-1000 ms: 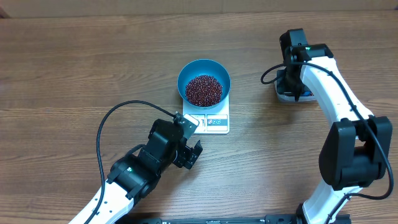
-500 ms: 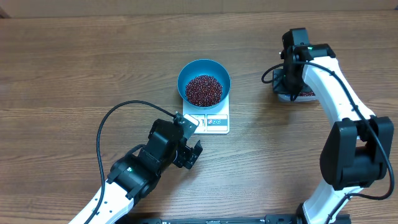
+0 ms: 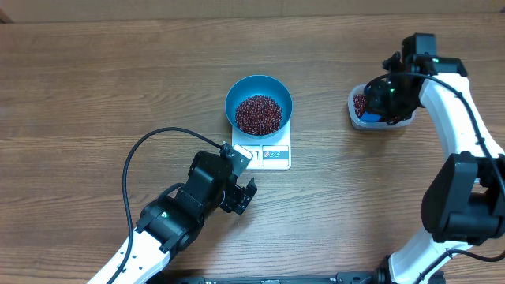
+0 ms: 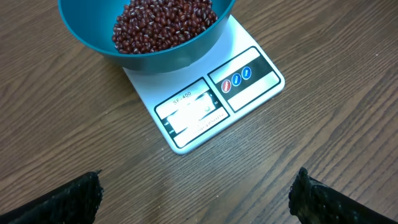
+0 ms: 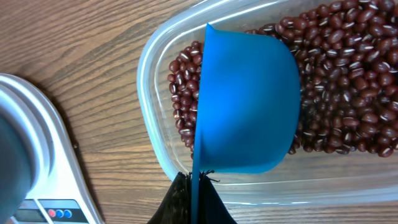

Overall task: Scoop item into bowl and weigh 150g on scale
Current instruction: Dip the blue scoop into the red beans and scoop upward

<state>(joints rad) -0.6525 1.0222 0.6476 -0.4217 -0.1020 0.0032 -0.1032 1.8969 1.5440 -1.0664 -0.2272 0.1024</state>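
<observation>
The blue bowl (image 3: 232, 95) stands on the white scale (image 3: 273, 155), holding a heap of dark red beans (image 3: 259, 114). The left wrist view shows the same bowl (image 4: 163, 60), beans (image 4: 163, 20) and scale (image 4: 249, 78). My left gripper (image 3: 245, 196) hangs in front of the scale, open and holding nothing (image 4: 196, 198). My right gripper (image 5: 194, 188) is shut on the handle of a small blue scoop (image 5: 249, 106). The scoop lies on its side in a clear tub (image 5: 154, 124) of more beans (image 5: 351, 93). From overhead, this gripper (image 3: 384, 104) hangs over that tub (image 3: 355, 110).
The left arm's black cable (image 3: 140, 158) loops over the wooden table left of the scale. The right arm (image 3: 458, 110) reaches in from the right edge. In the right wrist view the scale's corner (image 5: 37, 137) lies left of the tub.
The right gripper has turned in place over the tub, uncovering more of the tub and its beans from above. The left arm, bowl and scale have not moved.
</observation>
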